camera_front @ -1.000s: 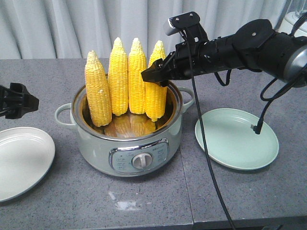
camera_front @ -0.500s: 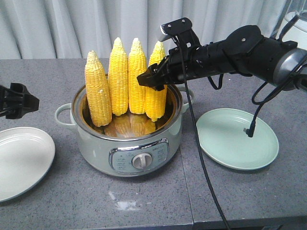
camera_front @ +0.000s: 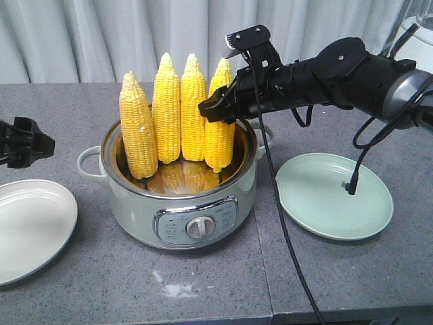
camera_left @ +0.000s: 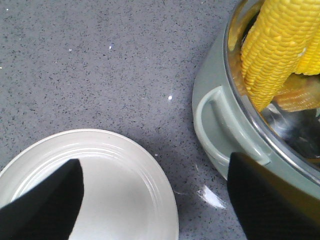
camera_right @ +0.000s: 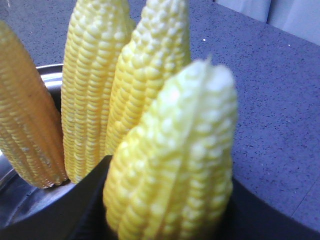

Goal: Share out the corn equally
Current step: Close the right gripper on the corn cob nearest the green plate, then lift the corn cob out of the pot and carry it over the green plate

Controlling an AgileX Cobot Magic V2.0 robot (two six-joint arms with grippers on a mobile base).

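Note:
Several bright yellow corn cobs stand upright, tips up, in a pale green electric pot (camera_front: pixel 183 203). My right gripper (camera_front: pixel 215 108) reaches in from the right and is shut on the rightmost cob (camera_front: pixel 220 139) about halfway up. In the right wrist view that cob (camera_right: pixel 172 165) fills the gap between the black fingers (camera_right: pixel 85 200), blurred and close. The other cobs (camera_front: pixel 167 108) stand to its left. My left gripper (camera_front: pixel 27 142) hovers at the far left, open, with nothing between its fingers (camera_left: pixel 45 200). It hangs over the white plate's edge and the pot's handle (camera_left: pixel 215 125).
A white plate (camera_front: pixel 30 223) lies at the front left and a pale green plate (camera_front: pixel 335 196) to the right of the pot. A black cable (camera_front: pixel 284 203) hangs from the right arm across the table's front. Grey curtains close the back.
My right gripper was already at the rightmost cob and has barely moved. The cobs, the plates and my left arm have not moved.

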